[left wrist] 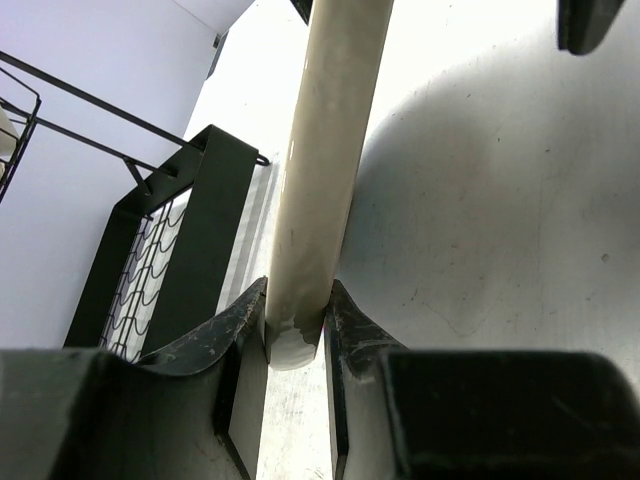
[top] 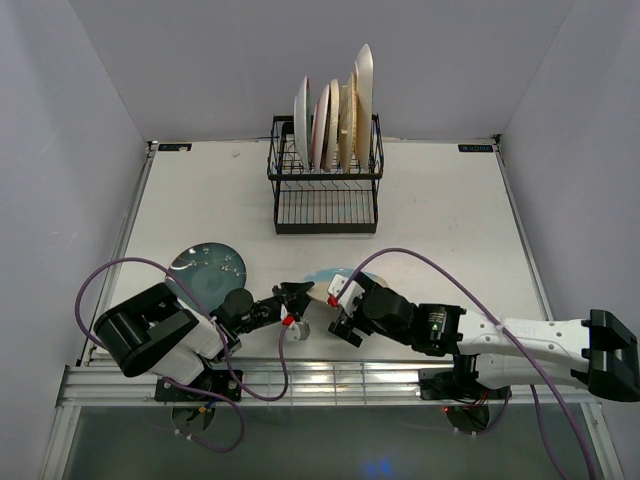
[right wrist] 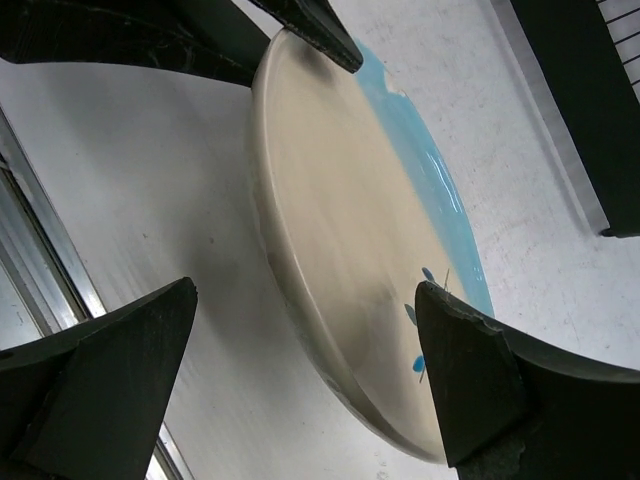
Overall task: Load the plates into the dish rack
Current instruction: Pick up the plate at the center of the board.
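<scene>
You have seven plates in all. Five plates (top: pixel 333 120) stand on edge in the dish rack (top: pixel 325 210), and there is only the one rack. The other two are in front of the dish rack: one dark teal plate (top: pixel 205 272) off to its left, and one cream-and-blue plate (right wrist: pixel 330 200) almost straight ahead of it. You have two end effectors, the left end effector (left wrist: pixel 297 300) and the right end effector (right wrist: pixel 305 300), both in front of the dish rack, and one bench (top: pixel 450 220) under it all.
</scene>
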You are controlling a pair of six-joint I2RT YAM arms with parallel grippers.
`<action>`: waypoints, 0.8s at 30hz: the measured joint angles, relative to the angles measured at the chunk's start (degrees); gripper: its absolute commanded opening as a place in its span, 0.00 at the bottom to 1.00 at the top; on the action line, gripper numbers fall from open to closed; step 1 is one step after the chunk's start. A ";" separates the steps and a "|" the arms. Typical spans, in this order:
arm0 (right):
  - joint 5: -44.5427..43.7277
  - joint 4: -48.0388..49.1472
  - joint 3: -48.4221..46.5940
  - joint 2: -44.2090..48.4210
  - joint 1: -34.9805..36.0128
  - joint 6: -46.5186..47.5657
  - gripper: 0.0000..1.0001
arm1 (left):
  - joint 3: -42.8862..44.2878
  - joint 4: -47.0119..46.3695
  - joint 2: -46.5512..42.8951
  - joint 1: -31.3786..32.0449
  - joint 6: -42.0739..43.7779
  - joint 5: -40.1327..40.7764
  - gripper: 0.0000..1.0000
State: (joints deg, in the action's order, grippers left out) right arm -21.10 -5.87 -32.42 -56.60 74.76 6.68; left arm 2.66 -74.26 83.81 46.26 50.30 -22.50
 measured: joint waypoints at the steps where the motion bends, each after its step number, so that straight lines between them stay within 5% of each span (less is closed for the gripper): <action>1: -0.35 0.09 0.00 -0.57 0.28 0.44 0.96 | 0.00 -0.04 0.09 0.00 0.04 0.07 0.23; 5: -2.19 0.90 0.00 -1.55 1.40 1.53 1.00 | 0.00 -0.13 0.13 0.00 0.07 0.33 0.22; 18: -10.97 0.35 -2.58 -5.57 2.34 0.79 0.58 | 0.00 -0.15 0.11 0.00 0.07 0.74 0.22; 24: -13.60 -0.63 -3.50 -7.87 3.54 0.42 0.49 | 0.00 -0.15 0.11 0.00 0.11 1.07 0.22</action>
State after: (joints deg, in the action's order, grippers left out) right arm -34.70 -6.50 -35.92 -64.47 78.30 7.09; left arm 2.66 -74.41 83.92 46.26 50.41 -21.43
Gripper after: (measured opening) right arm 0.529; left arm 0.348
